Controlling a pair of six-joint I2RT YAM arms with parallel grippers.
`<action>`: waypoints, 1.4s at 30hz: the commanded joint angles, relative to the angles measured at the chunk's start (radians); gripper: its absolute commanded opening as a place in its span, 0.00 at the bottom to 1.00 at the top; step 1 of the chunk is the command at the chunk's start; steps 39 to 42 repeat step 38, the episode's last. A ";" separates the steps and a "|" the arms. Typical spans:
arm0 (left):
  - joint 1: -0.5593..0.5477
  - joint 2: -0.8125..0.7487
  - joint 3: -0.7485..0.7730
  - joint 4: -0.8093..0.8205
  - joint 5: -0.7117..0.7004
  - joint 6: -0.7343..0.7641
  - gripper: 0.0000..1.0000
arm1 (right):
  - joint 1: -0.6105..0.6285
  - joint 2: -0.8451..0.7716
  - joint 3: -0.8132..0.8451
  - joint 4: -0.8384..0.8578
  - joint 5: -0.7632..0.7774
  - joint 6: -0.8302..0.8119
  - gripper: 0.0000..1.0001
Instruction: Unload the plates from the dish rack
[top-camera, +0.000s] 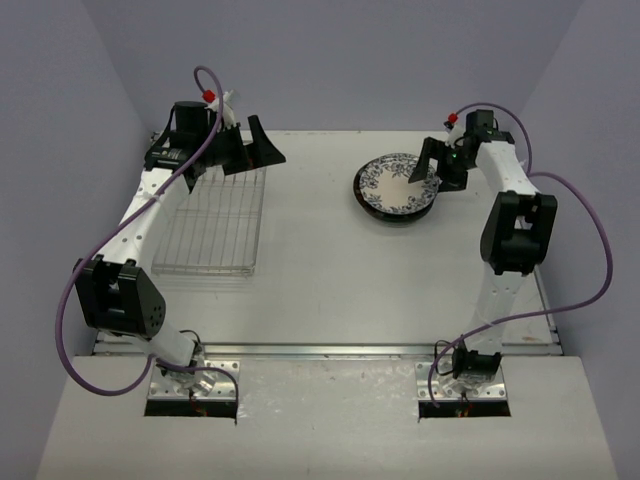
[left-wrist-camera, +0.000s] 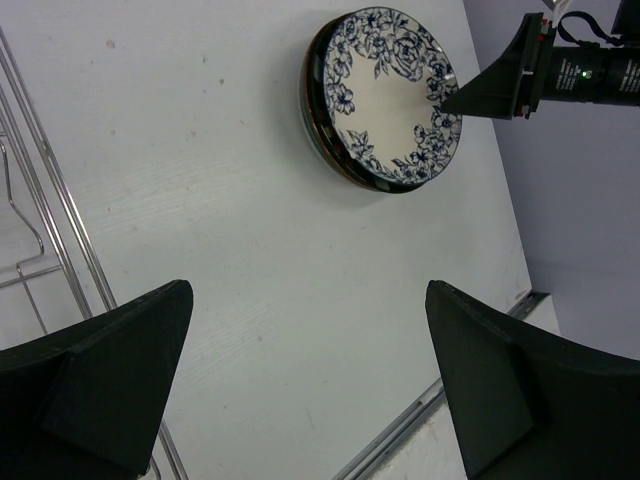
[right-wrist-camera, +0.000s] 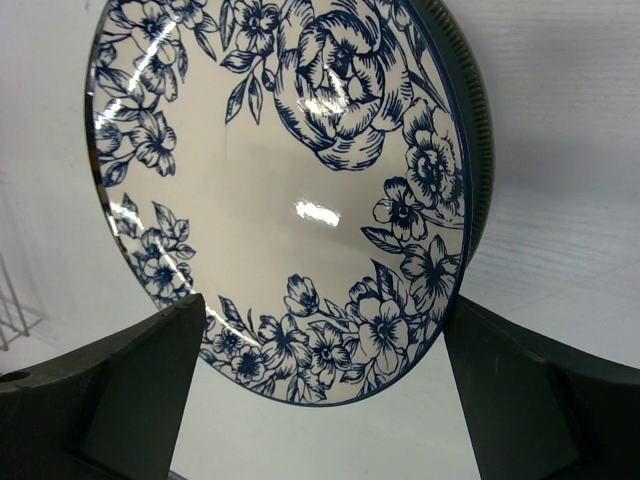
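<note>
**Dish rack** (top-camera: 210, 225): a silver wire grid lying flat on the left part of the tabletop (top-camera: 330, 290). Its long side runs away from the arm bases. In the left wrist view its thin bars cross the left edge of the picture.

**Plates** (top-camera: 392, 208): stacked flat on the tabletop, well apart from the dish rack. They sit to its right, about level with its far end. The number in the stack cannot be counted. The top plate (top-camera: 397, 183) is white with a dark blue flower border and lies face up. In the right wrist view, the dark ribbed rim of a lower plate (right-wrist-camera: 474, 120) shows past its edge.

**Left jaws:** these hang above the far end of the dish rack. They stand wide apart, and their black fingers (left-wrist-camera: 100, 385) sit at the two lower corners of the left wrist view. Only bare tabletop shows between them, and they grip nothing.

**Right jaws:** these sit low over the stack's rim, on the side turned away from the dish rack. They stand wide apart. In the right wrist view, one finger (right-wrist-camera: 120, 390) is on each side of the top plate's near rim. Whether either finger touches that rim cannot be told. In the top view the plate lies level on the stack.
</note>
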 joint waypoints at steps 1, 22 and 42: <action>0.008 -0.044 0.021 0.024 -0.013 0.021 1.00 | 0.033 0.018 0.054 -0.025 0.084 -0.058 0.99; 0.008 -0.267 -0.160 -0.038 -0.476 0.340 1.00 | 0.038 -0.555 -0.230 0.049 -0.027 -0.171 0.99; 0.008 -0.618 -0.563 0.075 -0.664 0.435 1.00 | 0.038 -1.271 -0.978 0.344 0.077 -0.127 0.99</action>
